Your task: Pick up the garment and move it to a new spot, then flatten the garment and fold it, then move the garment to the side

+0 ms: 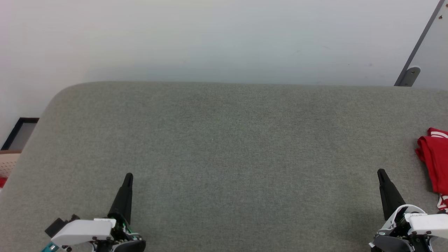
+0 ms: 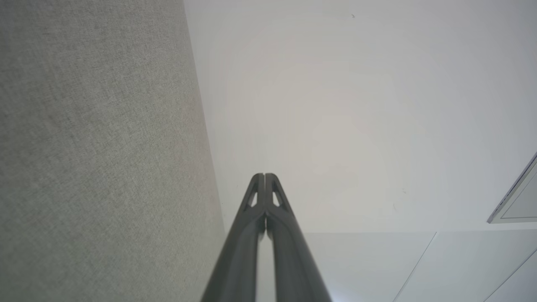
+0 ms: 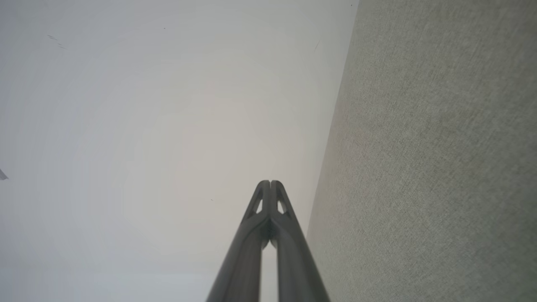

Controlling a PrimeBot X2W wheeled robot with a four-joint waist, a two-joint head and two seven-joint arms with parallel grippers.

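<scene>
- Red garment (image 1: 435, 162), folded, lies at the table's (image 1: 224, 157) right edge, cut off by the frame.
- Grey woven table top, rounded far-left corner.
- Left claw (image 1: 128, 176) and right claw (image 1: 381, 173): both clenched, dark, tapered.

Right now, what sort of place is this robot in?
Probably an indoor workroom or lab for folding clothes: a wide grey cloth-covered table against a plain white wall, a folded red garment toward its right side, and the left gripper and right gripper shut above it.

Open grey surface (image 1: 224, 157); garment (image 1: 434, 161) far right
</scene>
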